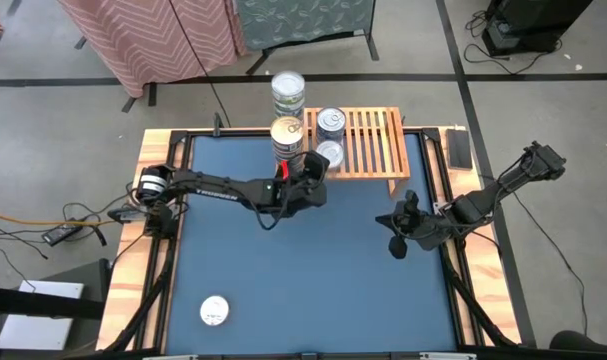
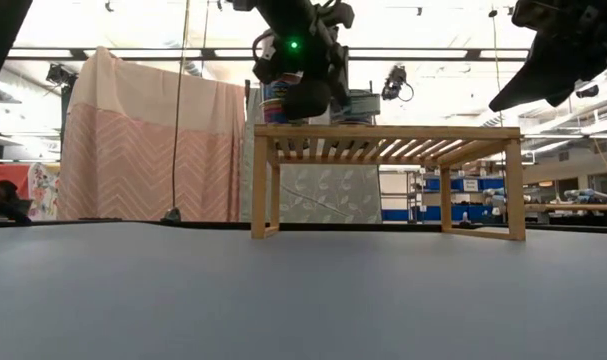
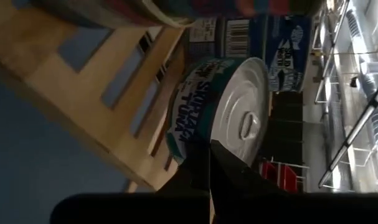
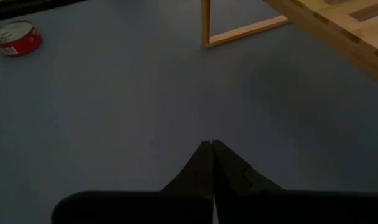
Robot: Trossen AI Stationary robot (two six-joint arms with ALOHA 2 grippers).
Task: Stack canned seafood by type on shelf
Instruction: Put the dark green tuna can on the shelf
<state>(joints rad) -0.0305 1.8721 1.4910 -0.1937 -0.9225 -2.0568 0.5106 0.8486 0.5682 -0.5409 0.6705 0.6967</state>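
The left gripper hung shut and empty at the shelf's left end, its fingers pressed together just before a teal tuna tin. That tin stood upright on the slats, lid up; the arm hid part of it from above. Three stacks stood at that end, their lower labels hard to read. The right gripper hovered shut, holding nothing, over the mat near the shelf's right leg. One red tin lay flat, well apart, at the near left of the mat.
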